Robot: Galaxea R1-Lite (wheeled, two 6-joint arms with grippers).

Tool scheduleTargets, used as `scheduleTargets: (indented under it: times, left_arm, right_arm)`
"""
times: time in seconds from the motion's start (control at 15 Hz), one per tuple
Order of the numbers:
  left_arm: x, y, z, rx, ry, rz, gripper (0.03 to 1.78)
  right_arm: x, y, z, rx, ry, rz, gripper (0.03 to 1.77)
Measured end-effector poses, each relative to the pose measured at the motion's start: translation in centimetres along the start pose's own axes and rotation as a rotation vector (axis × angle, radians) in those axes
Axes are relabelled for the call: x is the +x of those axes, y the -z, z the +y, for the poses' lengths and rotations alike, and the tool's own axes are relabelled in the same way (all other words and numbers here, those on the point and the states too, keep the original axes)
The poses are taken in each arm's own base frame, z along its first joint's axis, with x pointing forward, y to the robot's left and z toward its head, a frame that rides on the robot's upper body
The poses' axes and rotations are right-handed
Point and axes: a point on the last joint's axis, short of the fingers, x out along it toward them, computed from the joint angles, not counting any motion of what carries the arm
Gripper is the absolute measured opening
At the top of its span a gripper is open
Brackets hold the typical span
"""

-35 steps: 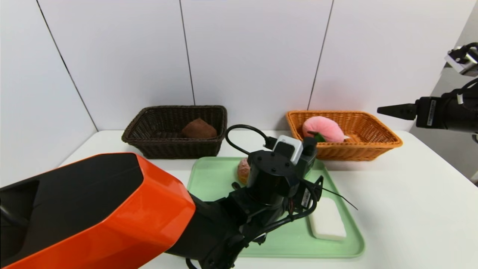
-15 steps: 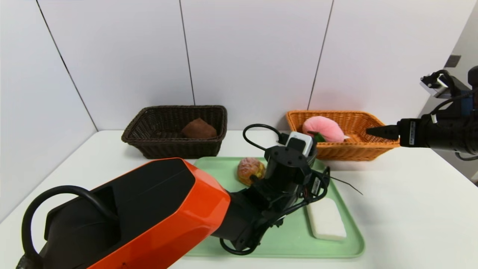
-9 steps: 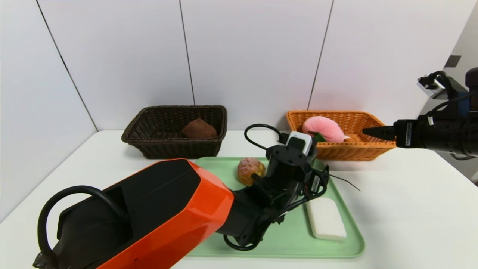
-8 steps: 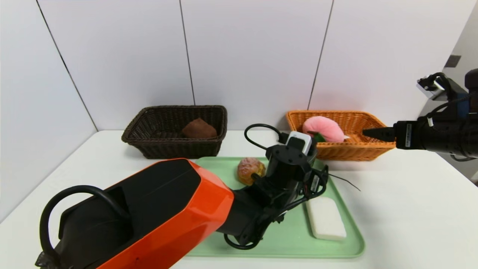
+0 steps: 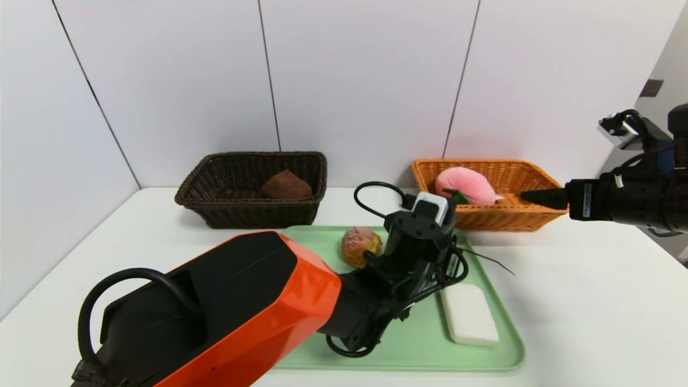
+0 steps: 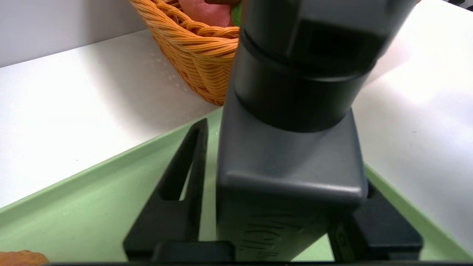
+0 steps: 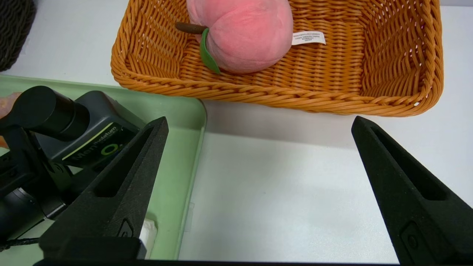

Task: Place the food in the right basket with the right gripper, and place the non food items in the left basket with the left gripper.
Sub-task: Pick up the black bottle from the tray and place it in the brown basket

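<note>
Closing on the grey bottle point(image 6: 288, 173) at the tray's point(image 5: 500, 360) far right corner, the left tool point(image 6: 273, 221) is gripping it for the brown basket point(image 5: 252, 212). Waiting beside the orange basket point(image 7: 332, 96), the right tool point(image 7: 255, 192) is standing wide open, empty.

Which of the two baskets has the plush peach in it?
The orange basket, on the robot's right. The pink plush peach lies inside it, while the dark brown basket on the left holds only a brown lump.
</note>
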Motion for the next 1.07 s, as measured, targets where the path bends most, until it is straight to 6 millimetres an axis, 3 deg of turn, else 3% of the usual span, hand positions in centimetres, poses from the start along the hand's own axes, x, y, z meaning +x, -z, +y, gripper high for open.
scheduleTargets:
  times: [0.13, 0.33, 0.6, 0.93, 1.07]
  left_arm:
    - [0.0, 0.0, 0.2, 0.000, -0.004, 0.002, 0.61]
    - [-0.5, -0.9, 0.2, 0.003, -0.005, 0.020, 0.61]
    - [-2.3, -4.0, 0.1, -0.007, 0.006, 0.049, 0.61]
    - [-7.2, -11.5, -0.1, -0.108, 0.042, 0.001, 0.61]
    - [-9.2, -15.1, 2.3, -0.126, -0.004, -0.043, 0.61]
  right_arm:
    - [0.0, 0.0, 0.0, -0.001, -0.001, 0.000, 1.71]
    - [-0.1, 0.0, 0.0, -0.001, 0.000, -0.002, 1.71]
    - [-0.1, 0.0, 0.0, 0.000, 0.002, -0.002, 1.71]
    - [-0.3, 0.0, 0.0, 0.001, -0.001, -0.006, 1.71]
    - [-0.3, 0.0, 0.0, 0.001, -0.001, -0.006, 1.71]
